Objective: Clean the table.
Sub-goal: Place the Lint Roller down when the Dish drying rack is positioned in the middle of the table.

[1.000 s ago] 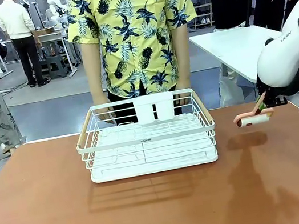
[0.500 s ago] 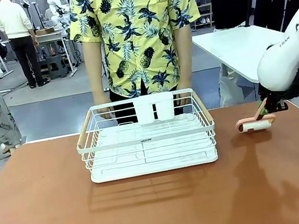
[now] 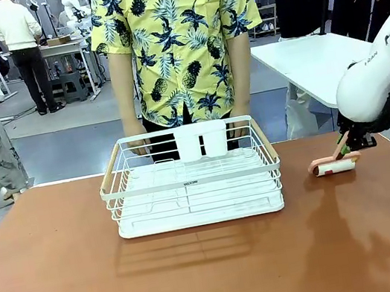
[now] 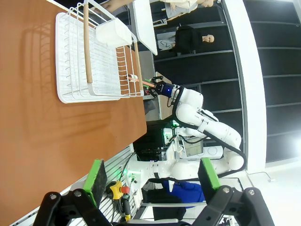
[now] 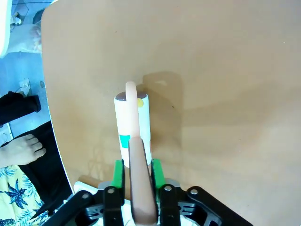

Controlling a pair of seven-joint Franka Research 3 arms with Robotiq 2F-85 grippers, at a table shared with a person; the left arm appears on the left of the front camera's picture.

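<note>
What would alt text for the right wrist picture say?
A green-padded gripper opens around the peach handle of a white lint roller, whose roll lies against the brown table. A person's bare hand shows beyond the table's edge.

Front camera faces the person across the table (image 3: 69, 289); both wrist cameras share that tabletop.

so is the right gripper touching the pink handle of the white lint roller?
Touching. In the right wrist view the right gripper has one green pad against the pink handle of the white lint roller, with a gap at the other pad.
</note>
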